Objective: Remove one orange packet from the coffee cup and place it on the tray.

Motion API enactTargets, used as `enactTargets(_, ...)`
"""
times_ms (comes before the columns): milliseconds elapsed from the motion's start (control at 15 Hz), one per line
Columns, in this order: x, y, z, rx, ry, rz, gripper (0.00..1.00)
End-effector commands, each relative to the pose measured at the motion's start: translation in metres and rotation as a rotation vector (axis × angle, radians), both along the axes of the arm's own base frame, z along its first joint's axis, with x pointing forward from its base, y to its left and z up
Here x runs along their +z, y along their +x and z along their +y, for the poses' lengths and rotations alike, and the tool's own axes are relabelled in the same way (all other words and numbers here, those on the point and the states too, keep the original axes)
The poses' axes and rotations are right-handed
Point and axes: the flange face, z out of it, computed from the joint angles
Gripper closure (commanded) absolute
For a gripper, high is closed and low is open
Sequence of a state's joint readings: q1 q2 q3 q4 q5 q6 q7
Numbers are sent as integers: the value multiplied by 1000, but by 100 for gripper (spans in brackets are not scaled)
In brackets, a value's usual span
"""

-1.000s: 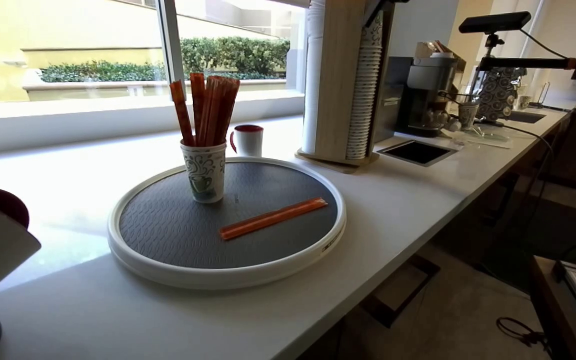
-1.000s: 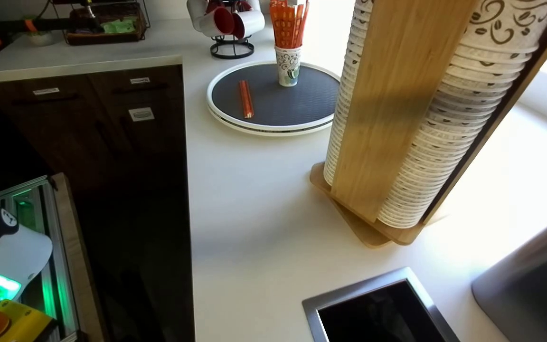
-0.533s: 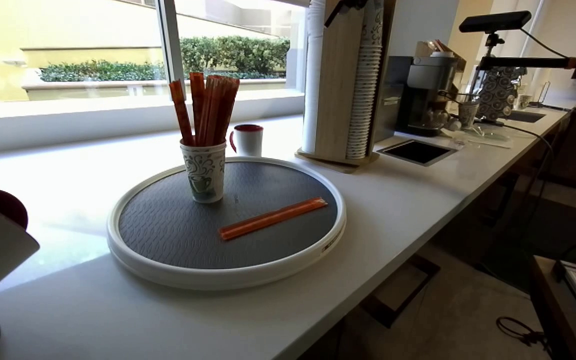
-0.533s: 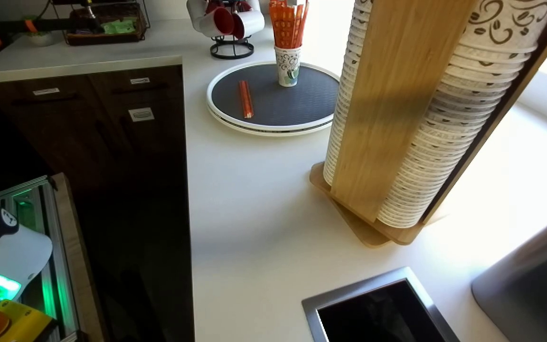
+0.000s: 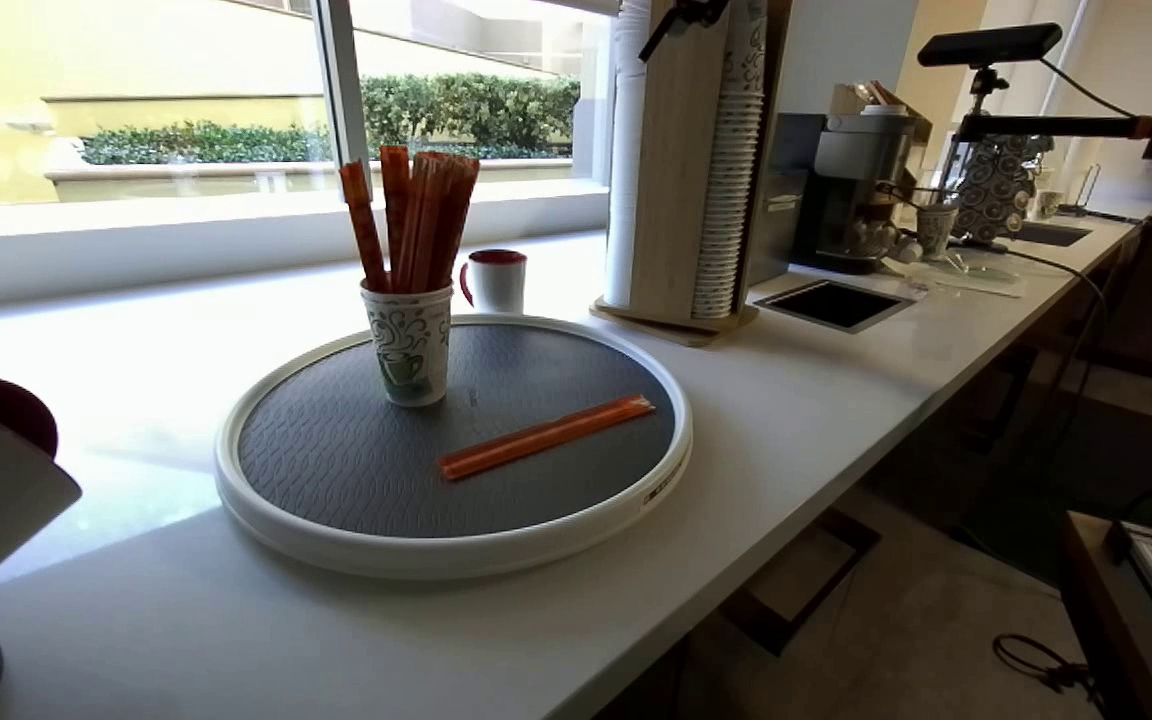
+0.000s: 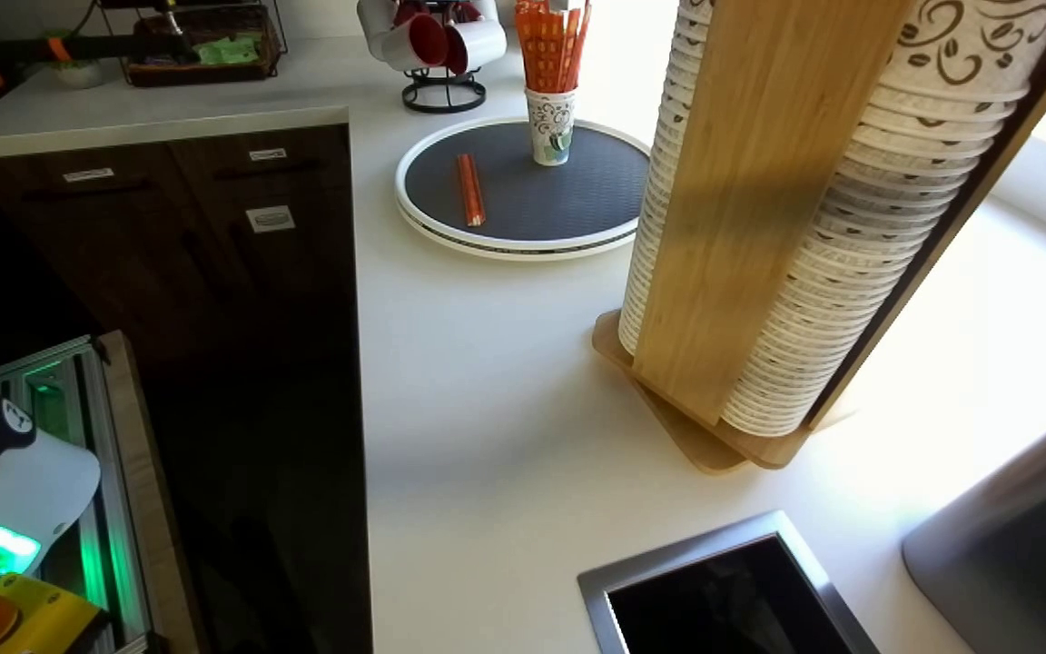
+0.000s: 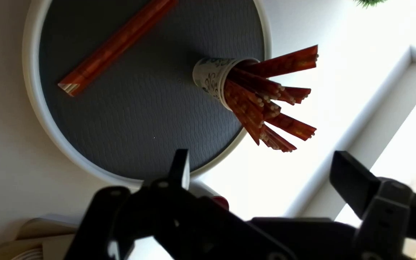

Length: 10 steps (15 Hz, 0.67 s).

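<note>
The coffee cup (image 5: 406,345) stands upright on the round tray (image 5: 266,510) with many orange packets (image 5: 426,215) sticking up and fanning out of it. The cup also shows in an exterior view (image 6: 551,132) and in the wrist view (image 7: 209,77). Another orange packet (image 5: 546,437), perhaps two side by side, lies flat on the tray; it also shows in the wrist view (image 7: 114,47). My gripper (image 7: 261,157) is open and empty, with its fingers wide apart. The packet tops lie just ahead of the space between the fingers, apart from them. A dark gripper part shows at an exterior view's top edge.
A wooden holder with stacked paper cups (image 6: 759,218) stands on the counter beside the tray. A white mug with red inside (image 5: 501,285) stands behind the tray. A mug rack (image 6: 444,95) is on the tray's far side. A window runs along the back.
In an exterior view, the dark gripper part at the top edge has moved left and slightly down, mostly in the first half second. The cup, packets and tray have not moved.
</note>
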State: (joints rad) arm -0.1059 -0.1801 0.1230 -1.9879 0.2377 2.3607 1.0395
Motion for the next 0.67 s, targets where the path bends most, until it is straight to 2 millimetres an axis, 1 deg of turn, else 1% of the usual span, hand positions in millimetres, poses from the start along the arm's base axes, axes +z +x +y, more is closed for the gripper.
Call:
enactTargets(0, -19, 30, -9, -16, -9, -31, 0)
enactTargets(133, -32, 45, -12, -41, -4, -57, 0)
enactTargets(267, -48, 58, -10, -55, 22, -52, 0)
enactTargets(400, -61, 66, -7, -47, 41, -20, 0)
enactTargets(467, -65, 69, -6, -42, 41, -10, 0)
enactTargets(600, -67, 74, -8, -39, 43, 1, 0)
